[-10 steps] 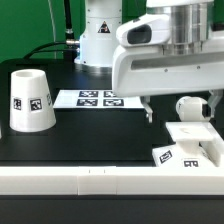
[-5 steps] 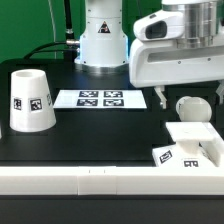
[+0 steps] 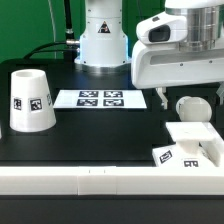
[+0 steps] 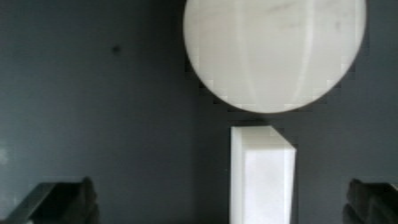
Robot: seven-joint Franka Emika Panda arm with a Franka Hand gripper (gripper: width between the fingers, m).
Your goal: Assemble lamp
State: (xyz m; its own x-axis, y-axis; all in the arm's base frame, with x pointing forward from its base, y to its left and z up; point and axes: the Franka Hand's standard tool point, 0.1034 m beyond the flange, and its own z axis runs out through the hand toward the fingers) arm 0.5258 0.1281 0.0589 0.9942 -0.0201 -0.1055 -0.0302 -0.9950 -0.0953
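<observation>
Gripper (image 3: 189, 99) is hanging wide open, empty, over the bulb (image 3: 190, 108) sitting just beside the base (image 3: 190, 143); bulb pickup seems underway, next calling for lowering around it and closing.

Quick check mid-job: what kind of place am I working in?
Most likely a robotics lab bench: a black table carrying the marker board, a tagged lamp shade, and a green backdrop behind the arm's base.
</observation>
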